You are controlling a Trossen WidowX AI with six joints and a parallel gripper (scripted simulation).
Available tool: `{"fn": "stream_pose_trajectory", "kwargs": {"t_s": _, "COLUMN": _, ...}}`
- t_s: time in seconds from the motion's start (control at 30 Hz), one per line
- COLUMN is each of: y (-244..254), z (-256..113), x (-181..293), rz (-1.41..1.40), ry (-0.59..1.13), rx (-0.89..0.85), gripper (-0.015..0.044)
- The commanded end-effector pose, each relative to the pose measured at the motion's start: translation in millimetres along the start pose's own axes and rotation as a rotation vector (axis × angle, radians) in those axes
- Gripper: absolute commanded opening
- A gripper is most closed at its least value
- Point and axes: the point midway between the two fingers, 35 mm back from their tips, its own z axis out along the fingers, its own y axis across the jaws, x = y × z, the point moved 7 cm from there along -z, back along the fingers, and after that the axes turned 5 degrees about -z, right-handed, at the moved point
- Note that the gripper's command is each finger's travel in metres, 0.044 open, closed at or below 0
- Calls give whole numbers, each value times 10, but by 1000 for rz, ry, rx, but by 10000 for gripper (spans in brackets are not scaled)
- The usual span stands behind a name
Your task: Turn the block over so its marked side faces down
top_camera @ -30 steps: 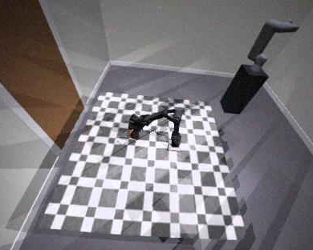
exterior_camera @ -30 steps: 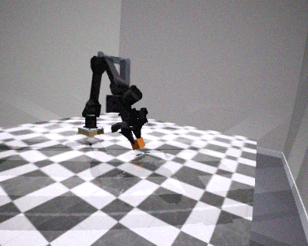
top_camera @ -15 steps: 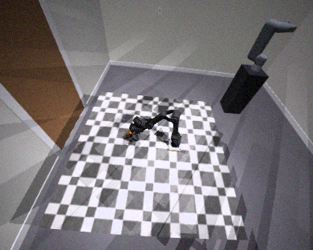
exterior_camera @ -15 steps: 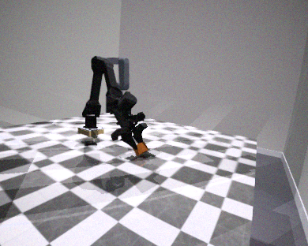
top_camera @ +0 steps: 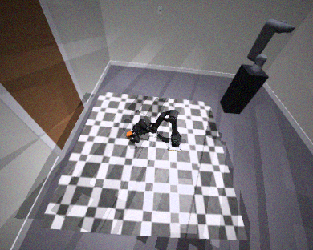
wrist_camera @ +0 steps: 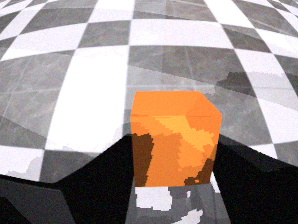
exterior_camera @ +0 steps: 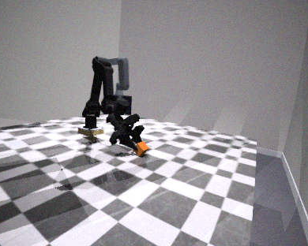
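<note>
The orange block (top_camera: 129,134) (exterior_camera: 142,147) (wrist_camera: 175,145) is between the fingertips of my gripper (top_camera: 131,135) (exterior_camera: 139,149) (wrist_camera: 171,141), which is shut on it. The wrist view shows a dark finger against each side of the block. In the exterior view the gripper slants down and outward, and the block is tilted, with its lower corner close to the checkered table top (top_camera: 150,205) (exterior_camera: 148,228). I cannot tell whether that corner touches. No mark shows on the visible faces, so I cannot tell which way the marked side faces.
The arm's base (top_camera: 175,140) (exterior_camera: 91,121) stands behind the gripper on a small plate (exterior_camera: 84,130). A black pedestal (top_camera: 243,90) with a grey arm-like shape (top_camera: 262,40) stands beyond the checkered surface. A brown door panel (top_camera: 34,60) is at the left in the top view.
</note>
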Motion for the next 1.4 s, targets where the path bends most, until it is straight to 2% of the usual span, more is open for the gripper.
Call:
{"fn": "stream_pose_trajectory", "kwargs": {"t_s": 0.0, "y": 25, "z": -47, "x": 80, "rz": 3, "ry": -52, "rx": -1, "gripper": 0}}
{"fn": "stream_pose_trajectory", "kwargs": {"t_s": 0.7, "y": 34, "z": -78, "x": 112, "rz": 2, "ry": -99, "rx": 2, "gripper": 0}}
{"fn": "stream_pose_trajectory", "kwargs": {"t_s": 1.23, "y": 34, "z": -78, "x": 112, "rz": 2, "ry": -99, "rx": 2, "gripper": 420}}
{"fn": "stream_pose_trajectory", "kwargs": {"t_s": 1.27, "y": 34, "z": -78, "x": 112, "rz": 2, "ry": -99, "rx": 2, "gripper": 440}}
{"fn": "stream_pose_trajectory", "kwargs": {"t_s": 1.37, "y": 34, "z": -78, "x": 112, "rz": 2, "ry": -99, "rx": 2, "gripper": 440}}
